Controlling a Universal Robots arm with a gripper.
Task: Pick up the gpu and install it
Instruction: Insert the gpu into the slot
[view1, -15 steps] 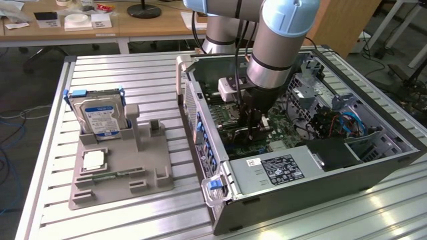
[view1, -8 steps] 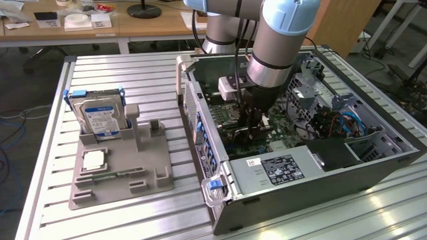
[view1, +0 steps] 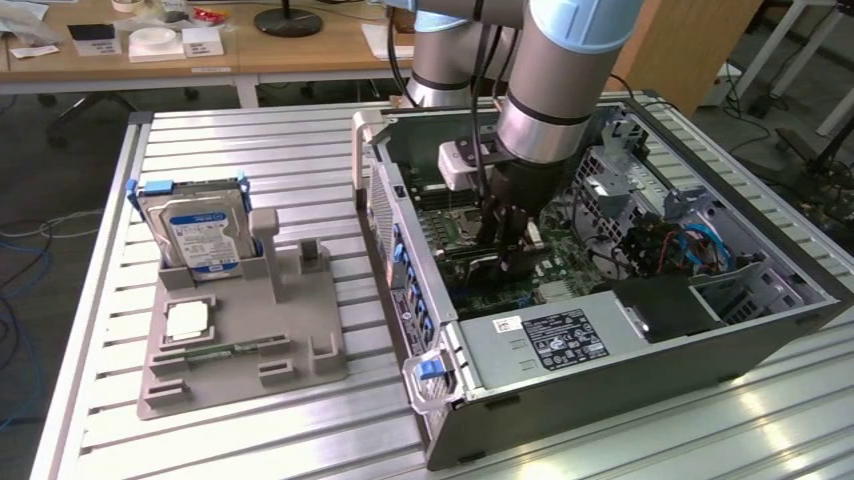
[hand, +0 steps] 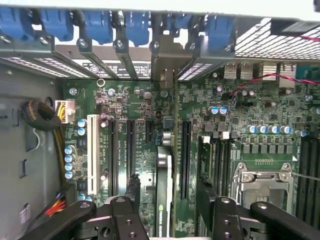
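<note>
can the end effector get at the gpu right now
Probably yes. The end effector is down inside the open case, its fingers spread either side of the gpu, which stands edge-on on the motherboard. Nothing sits between fingers and card.

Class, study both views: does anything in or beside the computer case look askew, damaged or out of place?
Nothing stands out. The gpu sits straight in its motherboard slot, the open hand straddling it; the hard drive stands upright in the grey holder.
</note>
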